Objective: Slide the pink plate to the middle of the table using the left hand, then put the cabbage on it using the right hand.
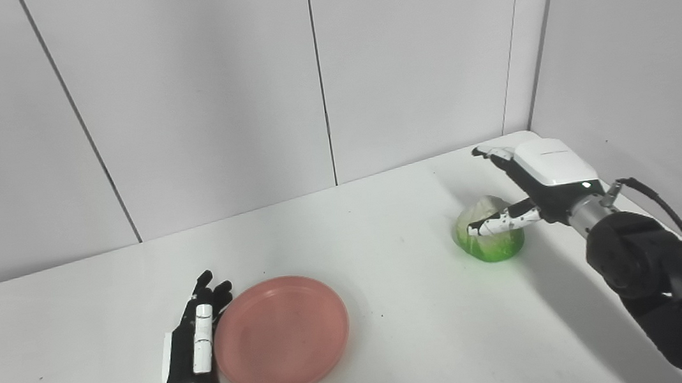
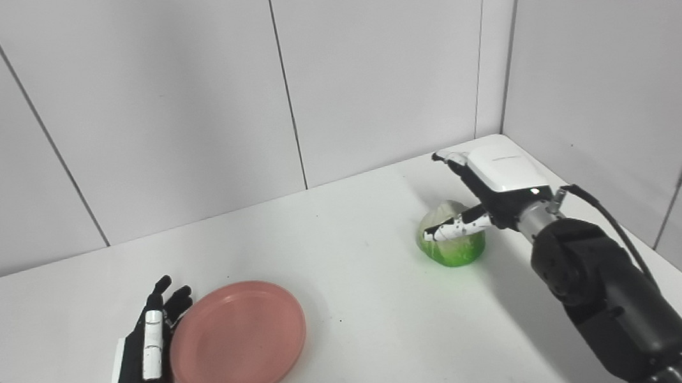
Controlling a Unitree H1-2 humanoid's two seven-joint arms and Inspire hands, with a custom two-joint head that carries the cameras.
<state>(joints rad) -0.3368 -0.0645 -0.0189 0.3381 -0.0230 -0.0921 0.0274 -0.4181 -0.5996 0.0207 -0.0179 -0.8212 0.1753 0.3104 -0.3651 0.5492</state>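
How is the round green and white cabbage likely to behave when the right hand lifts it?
The round green and white cabbage looks domed with no flat sides, so it may roll if nudged or set down off-centre. Its surface seems glossy, possibly slippery. The right hand spans it with fingers spread, thumb across its front, suggesting it needs a wide wrap.

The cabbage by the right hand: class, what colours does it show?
The cabbage is bright green low down, paler whitish on top; clearest in the left eye view.

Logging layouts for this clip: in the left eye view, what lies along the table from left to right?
left hand → pink plate → cabbage → right hand
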